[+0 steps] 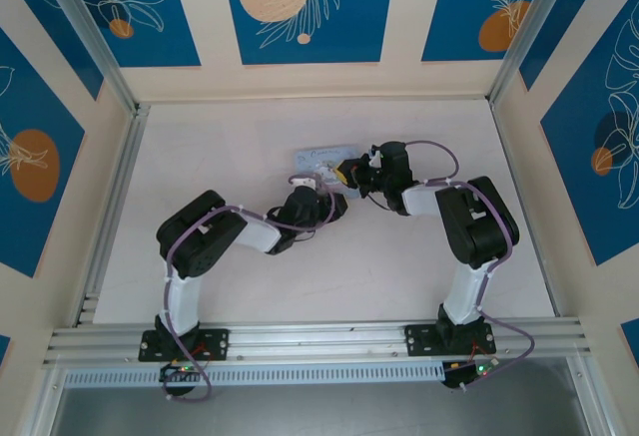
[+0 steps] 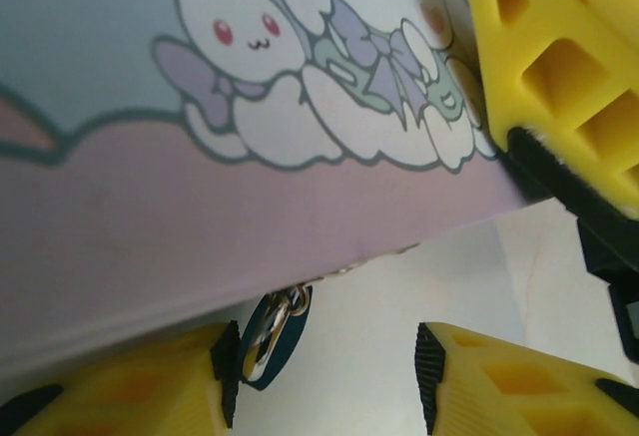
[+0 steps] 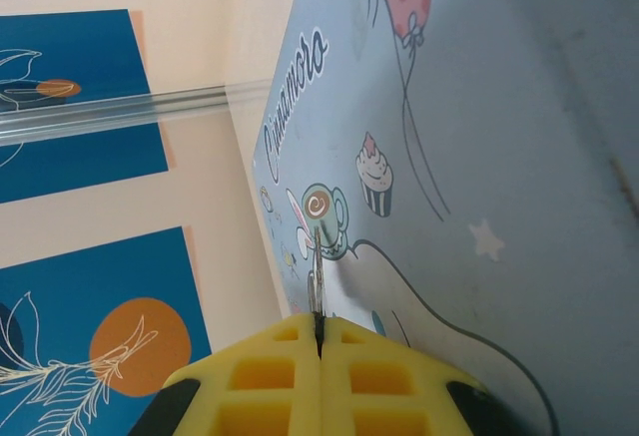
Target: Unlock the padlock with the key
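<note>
The padlock (image 2: 270, 336) is a small dark blue body with a shiny shackle. It hangs from the front edge of the pale patterned tin box (image 2: 200, 107). My left gripper (image 2: 329, 376) is open around it, and the padlock lies against the left pad (image 2: 228, 371), well clear of the other. From above, the left gripper (image 1: 318, 202) sits just in front of the box (image 1: 318, 157). My right gripper (image 3: 319, 341) is shut on the key (image 3: 316, 276), a thin grey sliver poking out over the box lid (image 3: 469, 137). That gripper (image 1: 349, 172) hovers at the box's right end.
The right gripper's yellow finger (image 2: 559, 77) crowds the upper right of the left wrist view, close to the box corner. An aluminium rail (image 1: 319, 341) runs along the near table edge. Blue-patterned walls (image 1: 300, 7) enclose the white table (image 1: 200, 157).
</note>
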`<action>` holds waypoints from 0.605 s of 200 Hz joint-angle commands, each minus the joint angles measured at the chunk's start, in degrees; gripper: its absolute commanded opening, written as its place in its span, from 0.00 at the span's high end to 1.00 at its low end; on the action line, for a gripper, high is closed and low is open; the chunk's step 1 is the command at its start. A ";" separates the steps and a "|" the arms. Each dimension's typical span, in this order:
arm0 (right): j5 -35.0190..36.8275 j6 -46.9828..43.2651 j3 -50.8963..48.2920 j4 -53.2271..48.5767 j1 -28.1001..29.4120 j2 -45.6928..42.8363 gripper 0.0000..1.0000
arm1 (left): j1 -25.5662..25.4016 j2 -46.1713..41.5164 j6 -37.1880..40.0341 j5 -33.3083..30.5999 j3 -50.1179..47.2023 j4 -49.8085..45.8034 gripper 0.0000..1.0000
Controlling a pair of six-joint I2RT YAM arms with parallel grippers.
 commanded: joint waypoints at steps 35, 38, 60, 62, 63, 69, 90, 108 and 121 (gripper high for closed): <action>1.07 0.65 -0.96 -2.45 0.53 0.04 1.00 | -0.51 0.67 4.71 -2.39 0.42 -8.53 0.55; 1.08 0.56 -0.98 -2.50 0.53 -0.04 1.00 | -0.53 0.88 4.79 -2.35 0.49 -8.46 0.56; 1.33 0.56 -1.32 -2.60 0.54 -0.15 1.00 | -0.50 1.99 5.37 -2.51 0.61 -6.76 0.58; 1.34 0.55 -1.32 -2.60 0.54 -0.15 1.00 | -0.47 2.04 5.37 -2.55 0.58 -6.56 0.58; 1.34 0.54 -1.32 -2.60 0.53 -0.15 1.00 | -0.45 2.03 5.41 -2.61 0.53 -6.40 0.58; 1.35 0.60 -1.41 -2.69 0.58 -0.13 1.00 | -0.44 2.32 5.49 -2.67 0.41 -5.65 0.59; 1.53 0.61 -1.50 -2.85 0.56 -0.15 1.00 | -0.43 3.20 5.37 -2.81 0.20 -3.79 0.63; 1.69 0.48 -1.50 -2.99 0.62 -0.15 1.00 | -0.34 3.99 5.28 -2.59 0.30 -2.68 0.66; 1.70 0.44 -1.42 -3.03 0.58 -0.06 1.00 | -0.37 4.43 5.32 -2.46 0.30 -1.96 0.69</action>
